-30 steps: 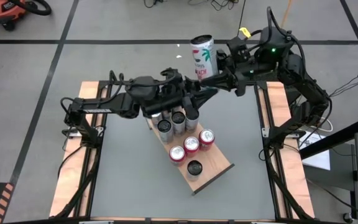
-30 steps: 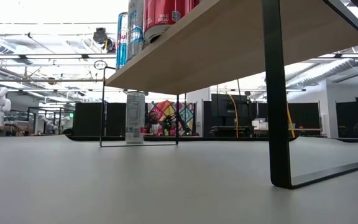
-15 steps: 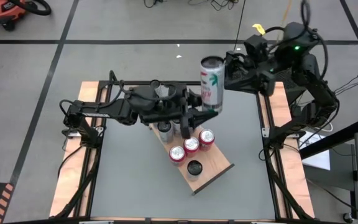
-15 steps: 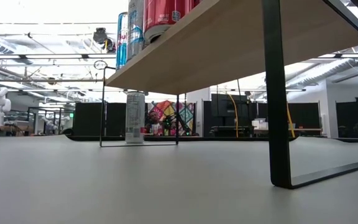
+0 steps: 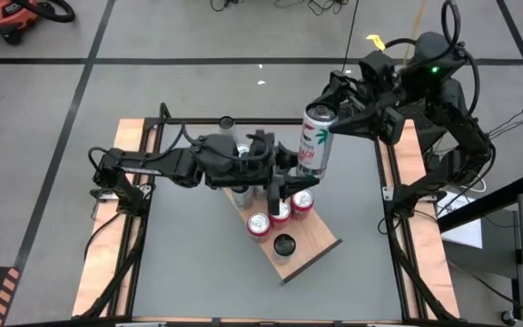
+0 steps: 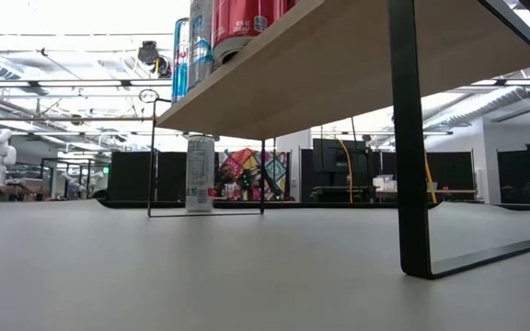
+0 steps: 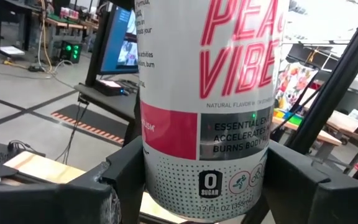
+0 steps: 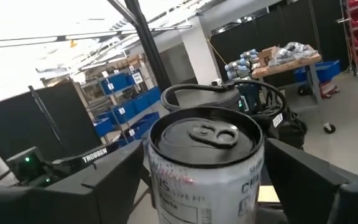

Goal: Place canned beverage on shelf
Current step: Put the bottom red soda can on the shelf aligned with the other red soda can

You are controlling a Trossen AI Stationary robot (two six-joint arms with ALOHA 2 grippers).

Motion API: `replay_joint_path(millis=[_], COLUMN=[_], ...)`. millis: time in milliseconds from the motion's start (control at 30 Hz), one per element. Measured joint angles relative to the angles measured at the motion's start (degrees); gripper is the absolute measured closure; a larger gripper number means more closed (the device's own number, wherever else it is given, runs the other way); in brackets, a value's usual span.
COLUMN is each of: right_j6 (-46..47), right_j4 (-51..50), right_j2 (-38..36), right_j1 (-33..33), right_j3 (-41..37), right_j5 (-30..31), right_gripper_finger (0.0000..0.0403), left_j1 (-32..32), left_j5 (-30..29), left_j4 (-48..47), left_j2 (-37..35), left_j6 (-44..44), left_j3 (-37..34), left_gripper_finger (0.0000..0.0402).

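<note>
The can [image 5: 314,143], white with a palm print and red lettering, stands upright in the air above the far right part of the shelf [image 5: 311,250], between the two grippers. The left gripper [image 5: 294,174] reaches in from the left and is clamped on the can's lower half; in the left wrist view its fingers [image 7: 124,171] press against both sides of the can just above its base. The right gripper [image 5: 321,114] comes from the far right and sits astride the can's top. Its jaws are apart, and in the right wrist view its fingers [image 8: 294,177] stand at either side of the lid with a slim gap on at least one side. The shelf lies slantwise in the middle of the table [image 5: 189,263], its near right end bare. Three red cans [image 5: 281,211] stand on it in a row, touching one another, just near of the left gripper. A dark can [image 5: 285,243] stands alone nearer still. More cans at the shelf's far left end are mostly hidden under the left arm. From the low view the shelf shows from beneath on black legs [image 6: 410,138], with a red can's base [image 6: 242,23] and a blue can [image 6: 180,60] on top. A white can [image 6: 200,175] stands on the table beyond it.
</note>
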Motion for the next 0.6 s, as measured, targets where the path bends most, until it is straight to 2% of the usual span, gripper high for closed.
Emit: replay_joint_path(millis=[200, 467, 600], right_j6=[-1.2, -0.6, -0.5], right_j4=[-0.6, -1.8, -1.7], right_j2=[0.0, 0.0, 0.0], right_j1=[0.0, 0.2, 1.2], right_j3=[0.0, 0.0, 0.0], right_j5=[-0.1, -2.7, -2.3], right_gripper_finger=[0.0102, 0.0145, 0.0146], left_j1=[-0.8, -0.8, -0.9], left_j5=[-0.5, -1.3, -1.2], left_j4=[0.4, 0.0, -0.4], left_j2=[0.5, 0.6, 0.6], left_j6=[0.0, 0.1, 0.1], left_j3=[0.0, 0.0, 0.0], left_gripper_finger=[0.0153, 0.0153, 0.0153])
